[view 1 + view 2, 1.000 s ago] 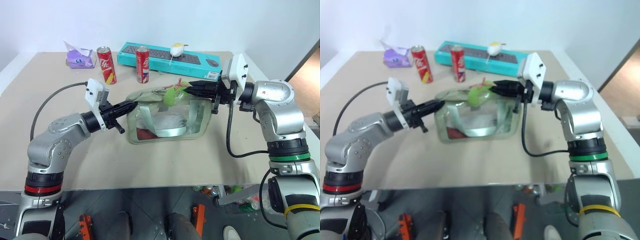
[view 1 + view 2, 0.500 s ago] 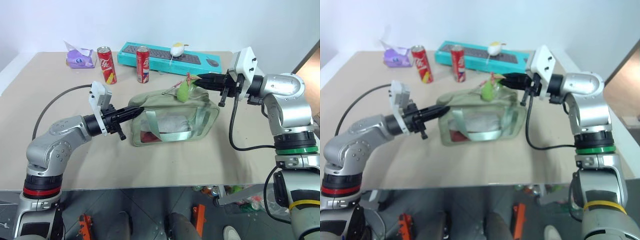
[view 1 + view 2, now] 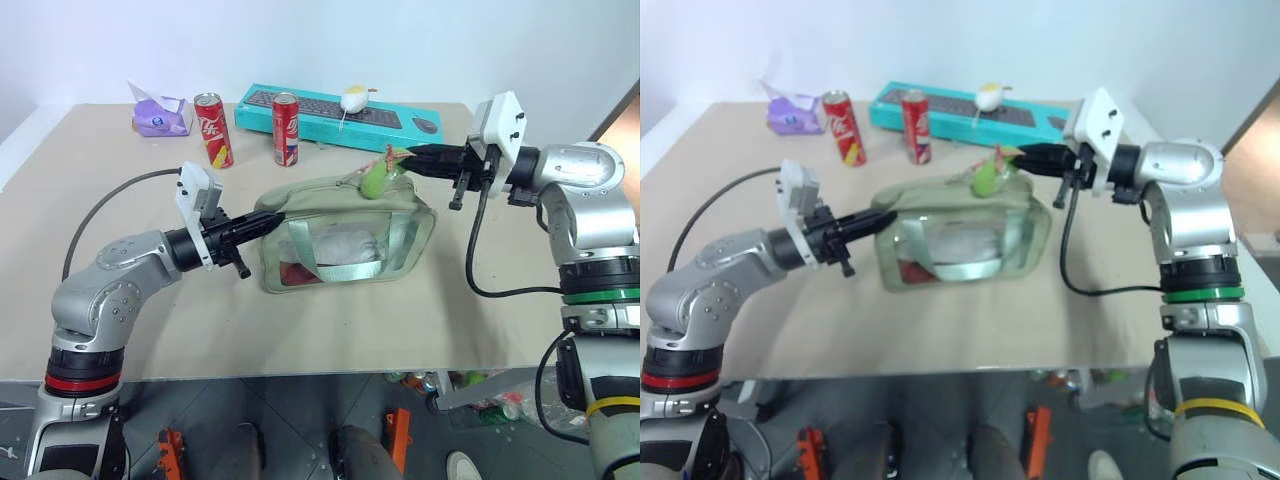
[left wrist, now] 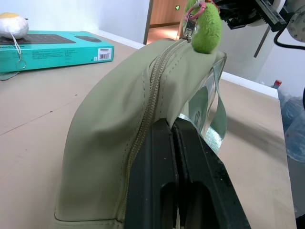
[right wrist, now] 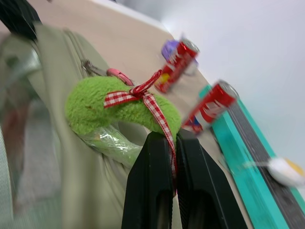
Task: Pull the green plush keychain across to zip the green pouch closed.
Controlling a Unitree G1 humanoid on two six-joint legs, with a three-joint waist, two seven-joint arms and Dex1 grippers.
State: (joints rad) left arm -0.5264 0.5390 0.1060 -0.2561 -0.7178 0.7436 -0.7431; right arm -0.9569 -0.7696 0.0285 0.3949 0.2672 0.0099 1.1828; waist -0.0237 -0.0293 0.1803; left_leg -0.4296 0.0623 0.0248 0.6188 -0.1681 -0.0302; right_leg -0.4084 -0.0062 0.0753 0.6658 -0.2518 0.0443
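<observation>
Gripping green plush keychain (image 3: pixel 374 180) at green pouch (image 3: pixel 345 232) right edge.

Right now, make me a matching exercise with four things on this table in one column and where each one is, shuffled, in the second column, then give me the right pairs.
Column one:
1. green plush keychain
2. left gripper
3. white-and-yellow plush toy
4. purple tissue pack

Column two:
A. on top of the teal keyboard box
B. far left corner of the table, beside a red can
C. shut on the left end of the green pouch
D. gripped by the right gripper at the pouch's right end

Pairs: 1-D, 2-C, 3-A, 4-B
</observation>
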